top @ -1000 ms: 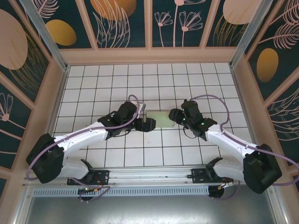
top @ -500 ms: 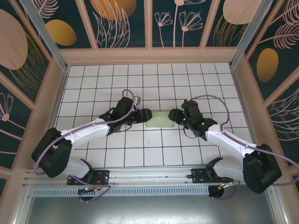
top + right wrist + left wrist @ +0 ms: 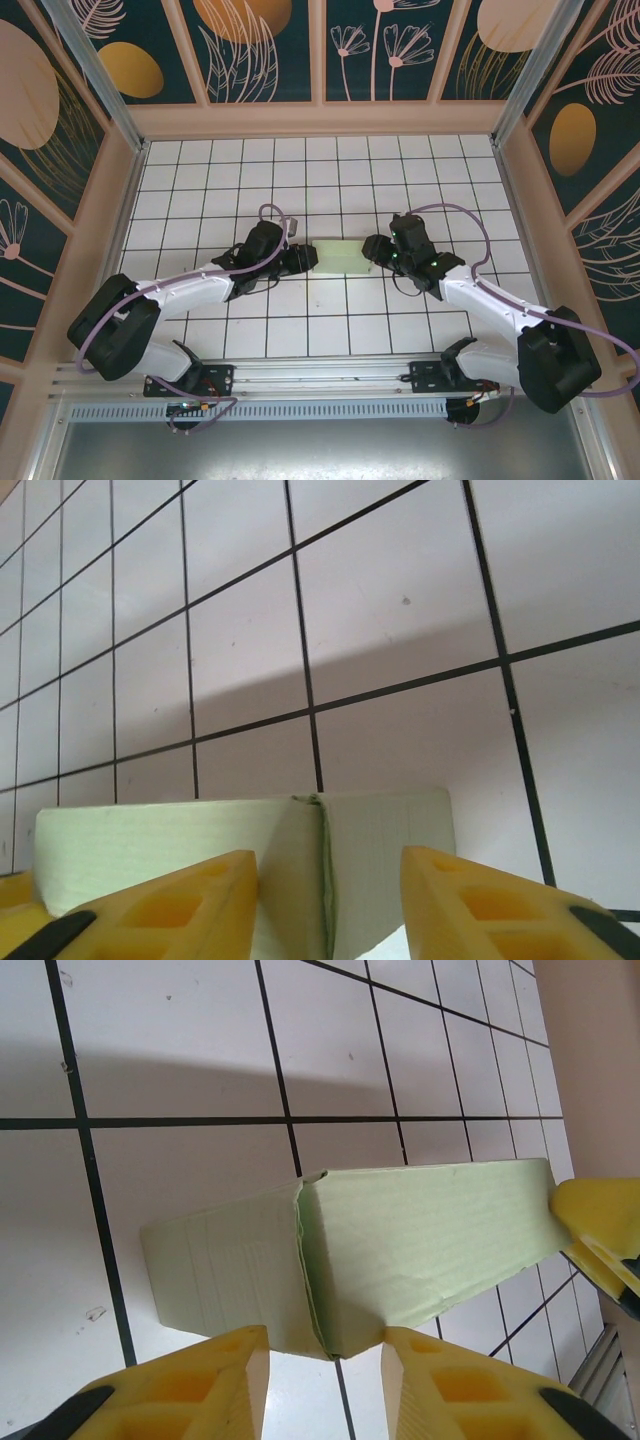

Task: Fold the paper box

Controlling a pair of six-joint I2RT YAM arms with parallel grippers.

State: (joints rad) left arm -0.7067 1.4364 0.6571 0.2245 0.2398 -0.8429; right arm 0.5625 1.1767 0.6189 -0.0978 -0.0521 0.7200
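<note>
Top external view, reading from left to right: the left pincer (image 3: 305, 260) sits low on the white tiled surface (image 3: 200, 180), up against the left end of the paper box (image 3: 340, 257). The box lies lengthwise at the centre of the frame. The right pincer (image 3: 375, 248) meets its right end.

In the left wrist view, the left pincer (image 3: 325, 1360) has its yellow fingers spread at the bottom of the frame. They straddle the near corner seam of the paper box (image 3: 420, 1245) without clamping it. The box stands as a closed, shallow rectangular form running to the right, and a yellow finger of the right pincer (image 3: 590, 1230) is at its far end.

In the right wrist view, the right pincer (image 3: 330, 900) is also parted. The box (image 3: 160, 840) fills the lower part of the frame, its corner seam between the two fingers.

The mint-green card looks thin and very light, and its long wall already shows faint wrinkles. A hard squeeze would likely dent it, and a push from one end alone would probably slide it across the smooth tiles. The corners and end walls, where folds stiffen the card, seem the safest places to take hold. Bracing one end while working the other looks wise.
</note>
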